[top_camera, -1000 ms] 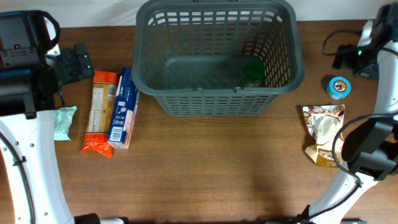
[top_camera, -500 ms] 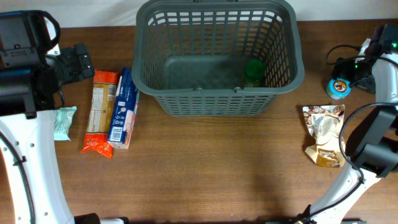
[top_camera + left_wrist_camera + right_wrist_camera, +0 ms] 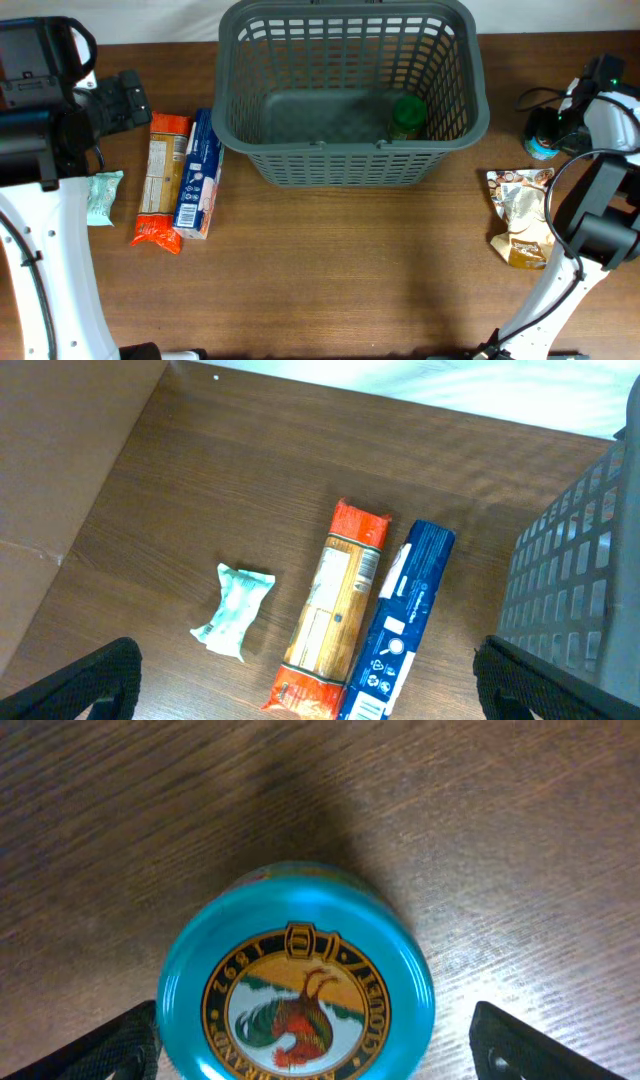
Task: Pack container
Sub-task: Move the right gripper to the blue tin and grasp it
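The dark grey basket [image 3: 350, 165] stands at the back middle of the table, with a green jar [image 3: 408, 117] inside at its right. My right gripper [image 3: 310, 1055] is open directly above a blue-lidded tin [image 3: 296, 975], its fingers on either side of the lid and apart from it. From overhead the gripper [image 3: 548, 128] covers most of the tin [image 3: 541, 149]. My left gripper [image 3: 300, 685] is open and empty, high above an orange pasta pack [image 3: 333, 605], a blue box [image 3: 398, 625] and a pale green packet [image 3: 234, 610].
A brown and white pouch [image 3: 520, 215] lies in front of the tin on the right. The orange pack [image 3: 163, 178], blue box [image 3: 198, 172] and green packet [image 3: 103, 196] lie left of the basket. The basket wall [image 3: 575, 575] shows in the left wrist view.
My right gripper has moved down and left onto the spot of the blue-lidded tin, now covering it from overhead. The left arm has not moved.
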